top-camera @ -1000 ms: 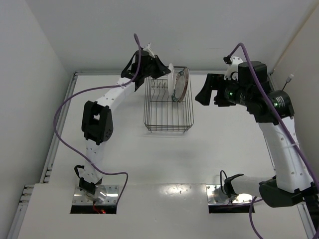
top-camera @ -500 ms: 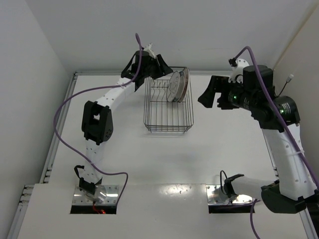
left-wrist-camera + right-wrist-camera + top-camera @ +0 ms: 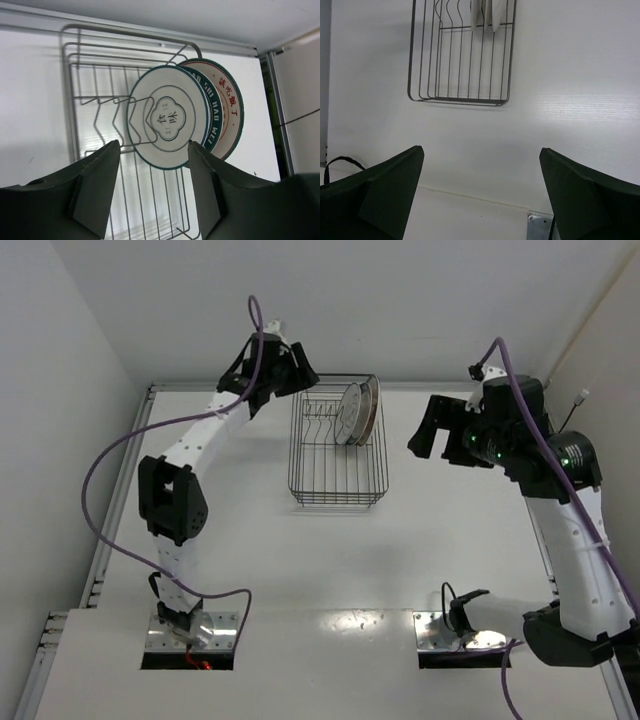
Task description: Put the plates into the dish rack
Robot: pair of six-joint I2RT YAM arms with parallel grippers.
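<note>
The dark wire dish rack (image 3: 337, 455) stands at the far middle of the table. Three plates stand on edge at its far end, leaning on each other (image 3: 357, 410). In the left wrist view the front one is white with thin dark rings (image 3: 167, 117), behind it is the teal-rimmed one (image 3: 214, 117), and rearmost is one with red lettering (image 3: 231, 97). My left gripper (image 3: 298, 375) is open and empty, up and left of the rack (image 3: 80, 100). My right gripper (image 3: 428, 432) is open and empty, raised to the right of the rack (image 3: 460, 65).
The back wall runs just behind the rack, and a side wall stands at the right. A raised rail (image 3: 125, 470) edges the table's left side. The arm base plates (image 3: 190, 630) sit at the near edge.
My left gripper has let go of the ringed plate, which now leans on the other two, and has drawn back to the left. My right arm has shifted slightly right.
</note>
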